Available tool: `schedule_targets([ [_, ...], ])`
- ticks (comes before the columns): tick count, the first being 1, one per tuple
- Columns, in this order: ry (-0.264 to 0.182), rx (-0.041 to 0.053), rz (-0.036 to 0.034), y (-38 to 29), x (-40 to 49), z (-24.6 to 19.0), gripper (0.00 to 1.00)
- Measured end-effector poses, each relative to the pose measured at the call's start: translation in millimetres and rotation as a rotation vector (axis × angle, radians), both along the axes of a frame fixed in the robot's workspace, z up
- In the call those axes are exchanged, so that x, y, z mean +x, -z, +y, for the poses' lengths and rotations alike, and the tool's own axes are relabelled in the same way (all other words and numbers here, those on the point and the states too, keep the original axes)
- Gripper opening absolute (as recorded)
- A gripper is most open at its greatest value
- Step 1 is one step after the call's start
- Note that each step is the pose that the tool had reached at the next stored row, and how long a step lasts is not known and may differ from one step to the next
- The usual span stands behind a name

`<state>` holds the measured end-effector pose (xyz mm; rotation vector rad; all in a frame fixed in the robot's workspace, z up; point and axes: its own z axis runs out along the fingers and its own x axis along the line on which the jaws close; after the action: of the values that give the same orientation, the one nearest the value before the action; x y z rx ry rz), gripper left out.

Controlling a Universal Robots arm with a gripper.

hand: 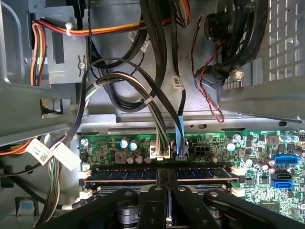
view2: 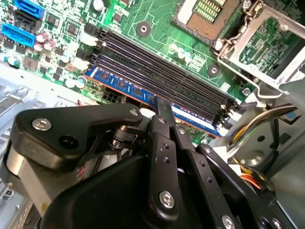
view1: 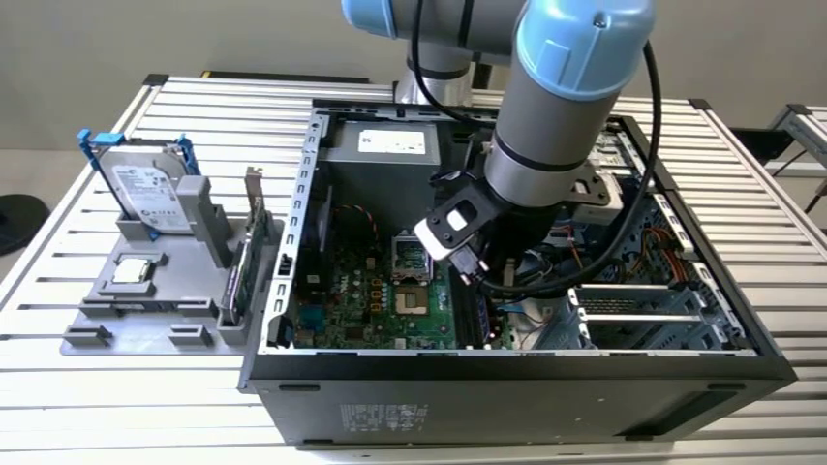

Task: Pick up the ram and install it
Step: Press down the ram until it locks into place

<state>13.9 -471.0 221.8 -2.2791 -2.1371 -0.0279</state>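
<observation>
Down inside the case, the gripper (view2: 163,110) clamps the ram (view2: 128,88) at its slot.

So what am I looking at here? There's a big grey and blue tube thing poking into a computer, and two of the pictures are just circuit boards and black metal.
The tube is a robot arm, reaching down into an open computer case that lies on a slatted metal table. That picture comes from a camera standing off the arm. The other two come from cameras riding near the arm's wrist, so they look past its black gripper at the green motherboard inside the case.

The gripper's fingers are closed on the ram, a long blue memory stick, which sits in one of the row of dark slots on the motherboard.

On the exterior view's left, a grey holder on the table carries a silver hard drive with blue rails and an upright card.
</observation>
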Motion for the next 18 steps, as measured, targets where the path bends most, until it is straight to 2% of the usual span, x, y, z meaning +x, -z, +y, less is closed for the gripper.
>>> schedule_targets([
  [4, 0.000, 0.0018, -0.0005, 1.1, 0.1, 0.2, 0.00],
  [7, 0.000, 0.0005, 0.0000, 4.8, 0.0, 0.1, 0.00],
  [10, 0.000, 0.0003, 0.0014, 2.6, 0.0, 0.4, 0.00],
  [12, 0.000, 0.0053, 0.0020, -2.1, 0.1, 0.7, 0.00],
  [14, 0.000, 0.0020, 0.0037, -11.8, 0.1, 0.2, 0.00],
  [18, 0.000, 0.0021, 0.0042, -29.9, 0.1, 0.2, 0.00],
])
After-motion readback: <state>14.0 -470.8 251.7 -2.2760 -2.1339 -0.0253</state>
